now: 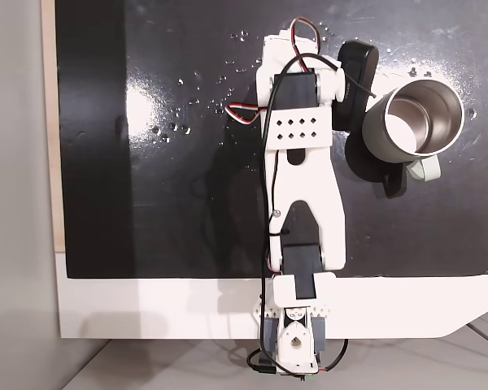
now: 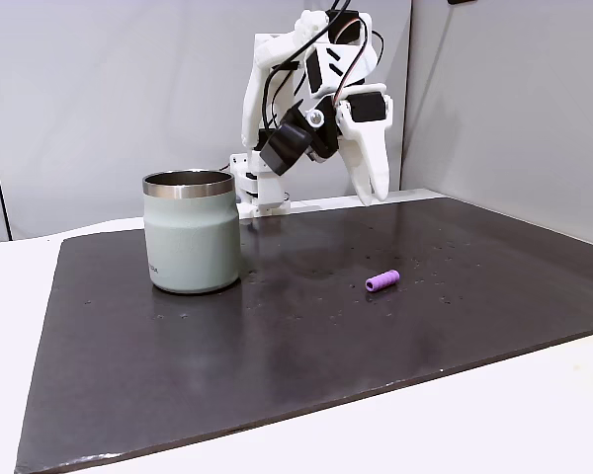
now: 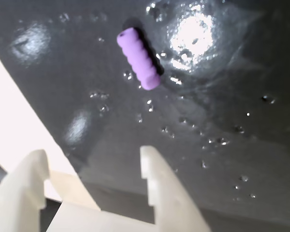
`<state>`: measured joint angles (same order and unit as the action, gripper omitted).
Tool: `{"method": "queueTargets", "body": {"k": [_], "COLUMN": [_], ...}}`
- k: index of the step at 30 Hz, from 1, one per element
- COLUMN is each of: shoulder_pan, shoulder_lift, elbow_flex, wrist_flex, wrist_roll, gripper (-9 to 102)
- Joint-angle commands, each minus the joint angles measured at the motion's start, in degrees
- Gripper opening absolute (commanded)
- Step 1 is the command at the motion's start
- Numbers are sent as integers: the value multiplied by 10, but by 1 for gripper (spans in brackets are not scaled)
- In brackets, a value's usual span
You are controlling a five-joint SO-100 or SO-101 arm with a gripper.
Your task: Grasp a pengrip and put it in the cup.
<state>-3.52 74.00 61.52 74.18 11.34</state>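
Note:
The purple ribbed pengrip (image 3: pixel 138 58) lies flat on the wet black mat, ahead of my gripper (image 3: pixel 92 158) in the wrist view. My two white fingertips stand wide apart with nothing between them, so the gripper is open. In a fixed view the pengrip (image 2: pixel 382 281) rests on the mat right of centre. There my gripper (image 2: pixel 374 193) hangs well above the mat, behind the pengrip. The grey-green cup (image 2: pixel 192 232) stands upright on the left of that view. From above, the cup (image 1: pixel 415 122) is at the right with its steel inside bare, and my arm (image 1: pixel 301 179) covers the pengrip.
Water drops (image 1: pixel 167 130) speckle the black mat (image 1: pixel 146 211), which lies on a white table (image 1: pixel 146 309). The arm's base (image 1: pixel 297 341) sits at the mat's near edge in the top-down fixed view. A grey wall (image 2: pixel 99 99) stands behind the table.

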Motion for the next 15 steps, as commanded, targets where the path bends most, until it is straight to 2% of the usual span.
{"method": "queueTargets", "body": {"k": [1,8,15], "shoulder_pan": [-4,-4,-8], "shoulder_lift": [-50,-198,-294], "elbow_flex": [-105,-258,-347], "wrist_flex": [30,90,110], "wrist_roll": [4,6,6], "gripper": [18,19,19]}}
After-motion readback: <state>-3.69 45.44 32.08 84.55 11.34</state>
